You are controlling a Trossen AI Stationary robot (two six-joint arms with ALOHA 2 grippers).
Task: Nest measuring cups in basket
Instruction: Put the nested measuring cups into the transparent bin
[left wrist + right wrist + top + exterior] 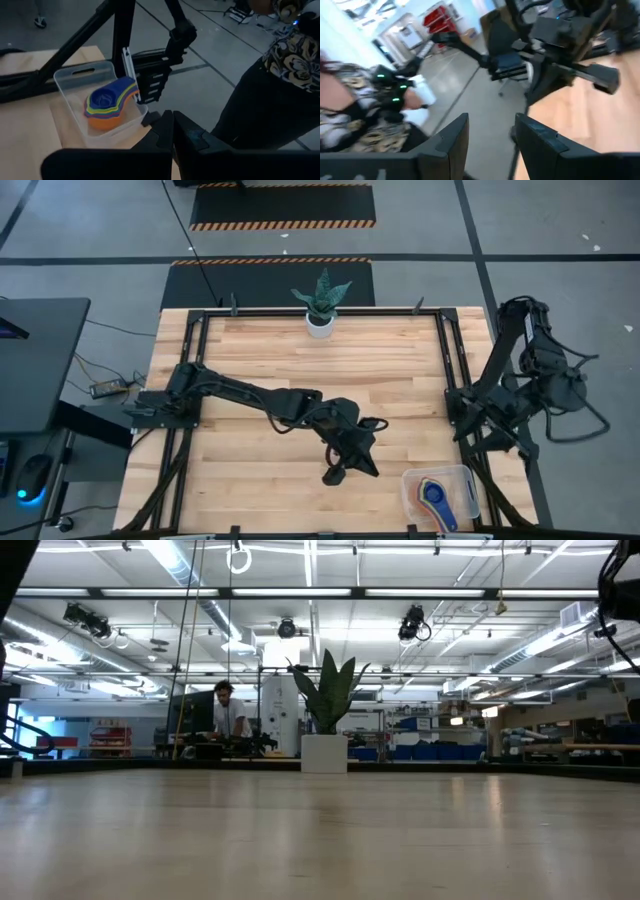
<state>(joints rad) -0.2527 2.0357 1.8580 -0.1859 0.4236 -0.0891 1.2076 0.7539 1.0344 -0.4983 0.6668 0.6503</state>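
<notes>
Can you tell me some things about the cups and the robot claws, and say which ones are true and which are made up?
1. The cups are stacked together inside the basket. True.
2. The basket sits in the middle of the table. False: it is at a corner of the table, on the right arm's side.
3. The left claw is shut and holds nothing. True.
4. The right claw is gripping a cup. False: its fingers stand apart with nothing between them.
5. A plant in a white pot stands at the table's far edge. True.
6. The top cup in the stack is red. False: it is blue, with an orange one at the bottom.
</notes>
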